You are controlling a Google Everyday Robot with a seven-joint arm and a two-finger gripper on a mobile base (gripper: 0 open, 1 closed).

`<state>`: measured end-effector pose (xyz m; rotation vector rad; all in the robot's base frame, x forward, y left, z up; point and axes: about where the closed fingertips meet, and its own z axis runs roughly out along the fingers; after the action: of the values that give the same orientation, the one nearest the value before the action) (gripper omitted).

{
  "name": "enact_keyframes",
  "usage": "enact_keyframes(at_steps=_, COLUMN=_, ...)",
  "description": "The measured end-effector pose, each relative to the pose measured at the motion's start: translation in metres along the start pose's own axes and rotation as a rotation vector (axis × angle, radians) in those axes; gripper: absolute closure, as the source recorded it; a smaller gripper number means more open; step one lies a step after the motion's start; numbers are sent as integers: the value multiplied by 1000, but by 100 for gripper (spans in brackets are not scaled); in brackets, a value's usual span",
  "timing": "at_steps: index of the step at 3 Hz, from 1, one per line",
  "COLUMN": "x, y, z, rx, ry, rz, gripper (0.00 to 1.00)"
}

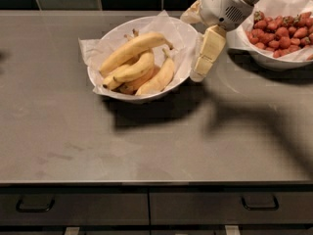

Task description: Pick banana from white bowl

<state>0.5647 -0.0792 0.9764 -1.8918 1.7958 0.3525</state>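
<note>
The white bowl, lined with crinkled white paper, stands on the grey counter at the upper middle left. It holds several yellow bananas. The longest banana lies on top, slanting from lower left to upper right, its dark stem tip at the right. My gripper hangs from the white arm at the upper right, just outside the bowl's right rim and apart from the bananas. It holds nothing.
A second white paper-lined bowl of red strawberries stands at the upper right, partly behind my arm. The grey counter stretches to a front edge above drawers with dark handles. Dark tiles back the counter.
</note>
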Motion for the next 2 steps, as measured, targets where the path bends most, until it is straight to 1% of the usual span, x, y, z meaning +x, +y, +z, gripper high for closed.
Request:
enact_keyframes(at_steps=1, x=-5, y=-15, z=12, rx=-7, ry=-43, rz=2, gripper=0)
enact_keyframes(at_steps=2, x=-24, y=-48, z=23, rx=3, ry=-103, rz=-26, gripper=0)
